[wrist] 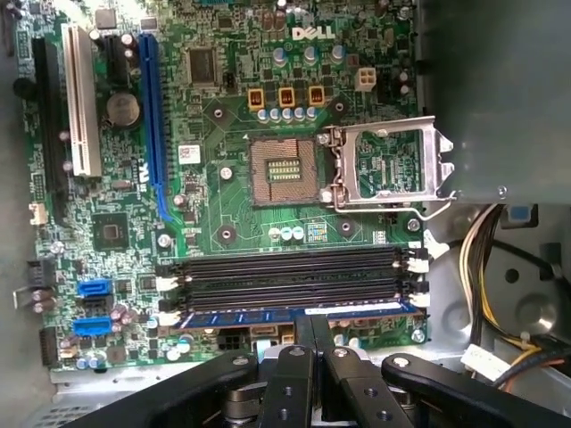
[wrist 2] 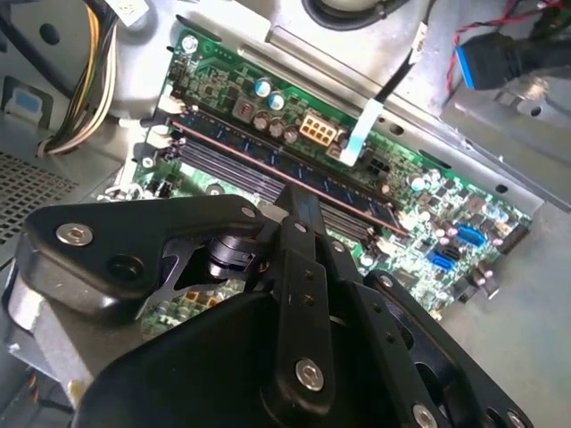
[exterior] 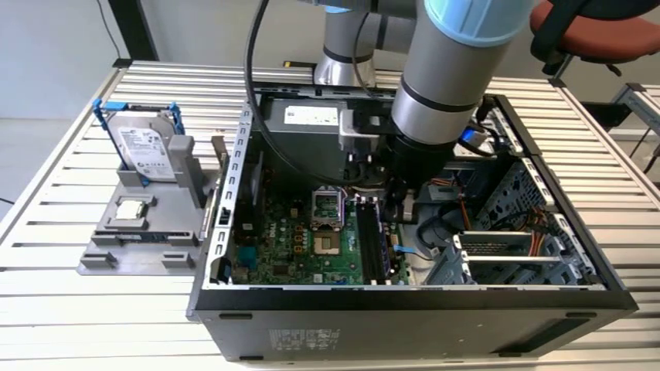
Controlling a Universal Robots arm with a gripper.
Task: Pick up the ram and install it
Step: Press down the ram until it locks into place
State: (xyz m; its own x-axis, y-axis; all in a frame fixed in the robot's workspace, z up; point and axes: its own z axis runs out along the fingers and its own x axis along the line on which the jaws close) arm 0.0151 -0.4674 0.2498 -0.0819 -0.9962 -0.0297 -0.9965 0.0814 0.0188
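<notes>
The ram (wrist: 223, 318) is a long dark stick with blue-tinted chips. It stands in the outermost black slot of the green motherboard (wrist: 223, 205), inside the open computer case (exterior: 413, 297). It also shows as a diagonal strip, the ram (wrist 2: 227, 144), in the second wrist view, and as the ram (exterior: 391, 236) in the exterior view. My gripper (wrist: 312, 323) is down inside the case with its fingers drawn together. The fingertips (wrist 2: 299, 196) sit on the stick's top edge, near its middle. The gripper (exterior: 397, 197) hangs under the arm, over the memory slots.
Beside the ram are empty black slots (wrist: 285, 276) with white end clips (wrist: 417, 264). The open processor socket (wrist: 281, 169) lies further in. Cable bundles (wrist: 482, 259) and a metal drive cage (exterior: 515, 255) crowd one side. Outside, a hard drive in a blue frame (exterior: 144, 143) stands on a grey holder (exterior: 139, 232).
</notes>
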